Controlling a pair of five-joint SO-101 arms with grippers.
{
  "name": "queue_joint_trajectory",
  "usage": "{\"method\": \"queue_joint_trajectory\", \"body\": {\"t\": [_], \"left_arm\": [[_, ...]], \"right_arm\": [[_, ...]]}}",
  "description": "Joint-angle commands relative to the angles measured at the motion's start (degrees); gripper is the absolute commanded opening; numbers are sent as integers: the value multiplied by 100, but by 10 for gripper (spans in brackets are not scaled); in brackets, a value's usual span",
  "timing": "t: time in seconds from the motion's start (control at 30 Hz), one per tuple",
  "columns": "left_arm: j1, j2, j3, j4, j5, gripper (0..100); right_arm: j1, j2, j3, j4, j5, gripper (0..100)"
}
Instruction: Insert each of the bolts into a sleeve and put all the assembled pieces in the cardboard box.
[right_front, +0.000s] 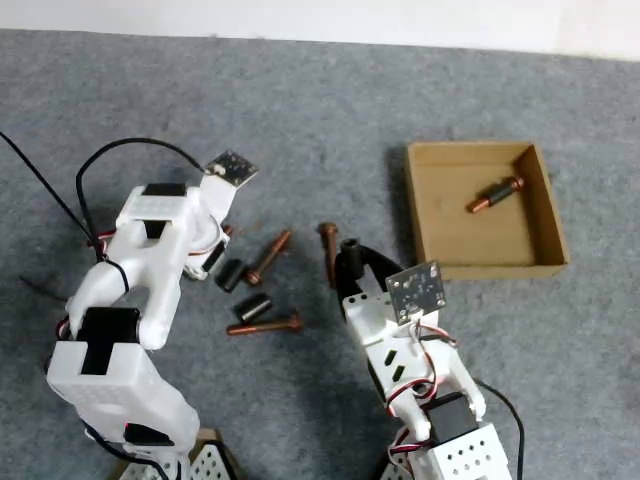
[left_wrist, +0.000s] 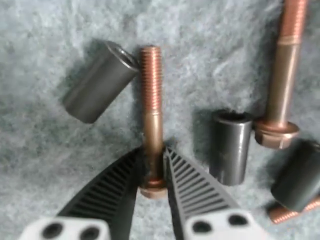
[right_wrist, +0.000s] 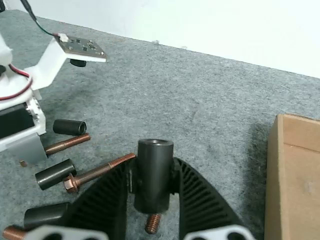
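- Your left arm (right_front: 150, 260) sits bent over the left side of the grey felt (right_front: 330, 110), wrist tipped down toward the parts.
- The left gripper (left_wrist: 154, 149) is pinched narrow on the gripped bolt (left_wrist: 150, 100). The fingers close just above its head, and the thread points away from them.
- Your right arm (right_front: 400, 345) extends from the near edge toward the middle. The right gripper (right_wrist: 152, 167) is clamped on the held sleeve (right_wrist: 154, 172), which stands upright with its bore open on top.
- The left wrist view gives you detail hidden under the arm in the high view. A loose sleeve (left_wrist: 99, 82) lies tilted with its mouth just beside the gripped bolt's thread tip. A second sleeve (left_wrist: 231, 147) lies just beside the head of a second bolt (left_wrist: 284, 70).
- The right wrist view shows a copper threaded end (right_wrist: 152, 223) directly under the held sleeve. You cannot tell whether it sits inside the bore.
- The high view places the cardboard box (right_front: 425, 210) to the right of the right gripper, near it. One assembled piece (right_front: 495, 195) lies inside. A loose bolt (right_front: 329, 255) lies on the felt just beside the held sleeve.
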Motion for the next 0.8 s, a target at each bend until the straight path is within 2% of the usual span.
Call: {"method": "queue_joint_trajectory", "body": {"t": [0.0,0.13,0.37,0.57,0.77], "left_arm": [[-136,-101,-48,281,-35,6],[-136,-224,-338,703,-53,6],[-136,-1138,-470,1345,-897,6],[-312,-1516,-453,1802,-2611,6],[-1341,-1516,-444,1811,-5108,6]], "right_arm": [[57,-163,409,13,35,4],[57,-163,409,13,35,4],[57,-163,409,13,35,4],[57,-163,409,13,35,5],[57,-163,409,13,35,5]]}}
